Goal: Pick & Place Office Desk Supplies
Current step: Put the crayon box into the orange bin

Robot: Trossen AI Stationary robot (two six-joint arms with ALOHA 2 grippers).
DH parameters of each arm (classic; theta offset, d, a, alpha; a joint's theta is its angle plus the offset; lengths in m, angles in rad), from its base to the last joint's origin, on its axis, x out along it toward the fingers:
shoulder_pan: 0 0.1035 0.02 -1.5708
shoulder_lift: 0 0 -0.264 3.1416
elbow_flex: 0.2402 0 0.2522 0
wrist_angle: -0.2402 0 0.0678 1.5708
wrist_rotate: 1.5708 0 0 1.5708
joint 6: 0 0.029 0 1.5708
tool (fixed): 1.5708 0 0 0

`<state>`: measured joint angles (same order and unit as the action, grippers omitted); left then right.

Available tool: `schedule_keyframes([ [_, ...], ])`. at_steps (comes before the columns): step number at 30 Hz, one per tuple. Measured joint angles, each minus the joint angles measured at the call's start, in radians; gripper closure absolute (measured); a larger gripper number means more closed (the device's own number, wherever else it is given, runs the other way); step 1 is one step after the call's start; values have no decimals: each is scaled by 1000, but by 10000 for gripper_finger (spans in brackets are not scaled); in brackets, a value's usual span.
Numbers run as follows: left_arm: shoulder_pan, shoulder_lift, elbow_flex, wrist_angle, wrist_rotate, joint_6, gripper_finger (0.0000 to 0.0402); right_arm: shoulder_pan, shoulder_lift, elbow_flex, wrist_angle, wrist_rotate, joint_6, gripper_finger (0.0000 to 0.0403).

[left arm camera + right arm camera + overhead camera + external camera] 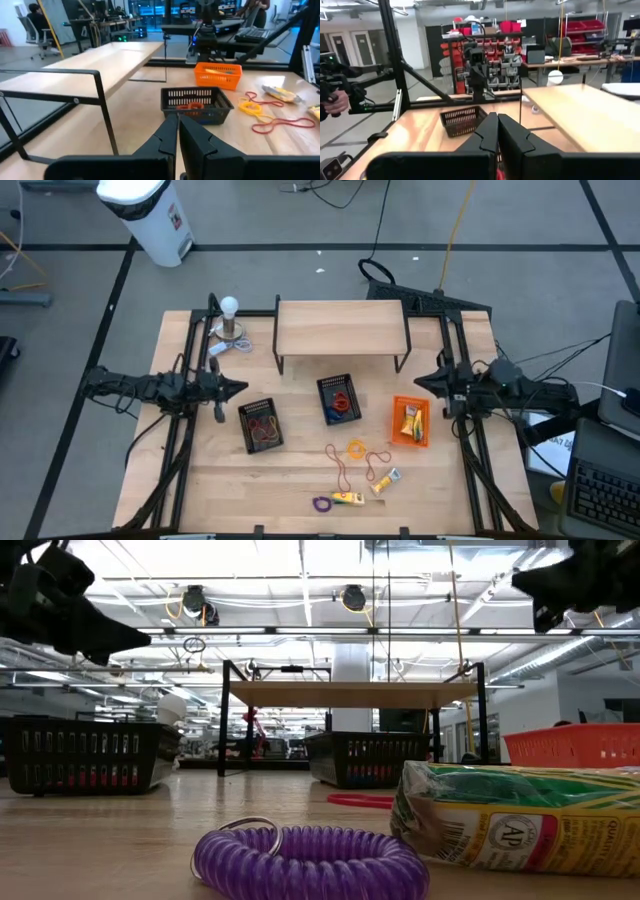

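A light wooden table [300,470] fills the high view, with a low wooden shelf on black legs [340,330] at its far middle. Three small baskets sit across the centre: a black mesh basket [261,426] toward the left holding red and orange elastic loops, a second black mesh basket [339,399] in the middle with red and blue loops, and an orange basket [410,422] to the right holding yellow packets.

The loose supplies lie near the front edge. A thin red elastic loop [341,466] stretches with its long axis running near to far. Just right of it lies a yellow loop [356,448], and an orange loop [375,464] lies nearer than that. A yellow crayon packet [348,499] lies with its long axis left to right, touching or just beside a purple coil loop [322,503] on its left. Another small yellow packet [385,481] lies tilted, just right of these.

The left gripper [243,387] hovers at the left side, fingers pressed together and holding nothing. The right gripper [418,383] hovers at the right, also pressed together and empty.

In the low view the crayon packet [520,818] is cut off at the right edge. A white ball-topped stand [230,320] stands at the far left.
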<state>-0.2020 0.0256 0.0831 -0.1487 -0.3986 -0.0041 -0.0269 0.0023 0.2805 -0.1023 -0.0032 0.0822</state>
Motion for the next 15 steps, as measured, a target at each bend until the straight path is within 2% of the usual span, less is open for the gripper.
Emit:
schedule_keyframes([
  [6,1,0,0,-15,-24,6,380,0,1,-152,171,-77,46,403],
  [10,1,0,0,-14,-71,26,380,0,2,-223,268,-76,68,403],
  [15,1,0,0,31,-100,151,380,-1,1,-247,285,-35,62,403],
])
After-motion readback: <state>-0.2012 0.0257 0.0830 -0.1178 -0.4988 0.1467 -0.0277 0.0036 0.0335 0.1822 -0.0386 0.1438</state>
